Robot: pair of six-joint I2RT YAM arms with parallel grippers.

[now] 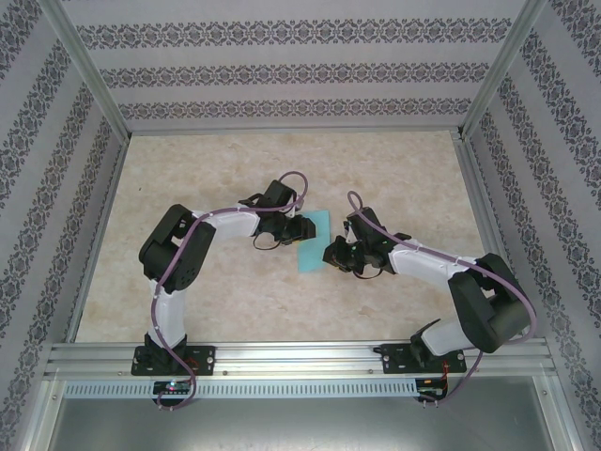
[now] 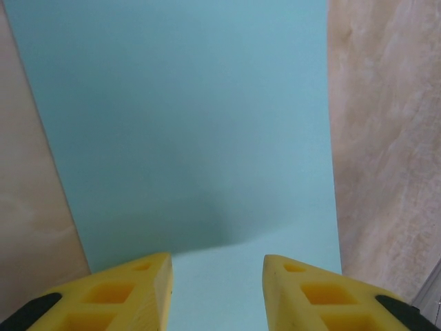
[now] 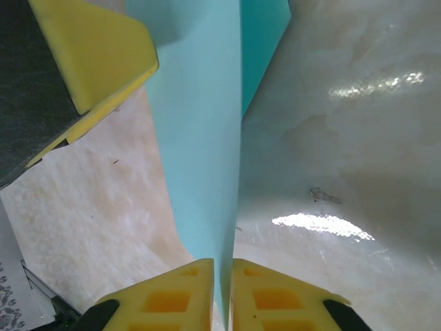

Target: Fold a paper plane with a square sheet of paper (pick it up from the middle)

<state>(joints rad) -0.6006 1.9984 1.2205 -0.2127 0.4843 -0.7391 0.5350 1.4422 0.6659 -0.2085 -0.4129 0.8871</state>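
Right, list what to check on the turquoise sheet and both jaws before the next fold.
1. Right jaws shut on the sheet's edge: ok.
2. Left jaws apart above the sheet: ok.
3. Left jaws pressing the sheet onto the table: cannot tell.
4. Edges aligned under the fold: cannot tell.
5. Pointed plane shape formed: not ok, the sheet is a broad strip.

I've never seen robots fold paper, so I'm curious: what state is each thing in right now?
turquoise sheet of paper: partly raised, one ridge pinched, not yet plane-shaped.
left gripper: open, fingers apart over the paper.
right gripper: shut on the paper's raised ridge.
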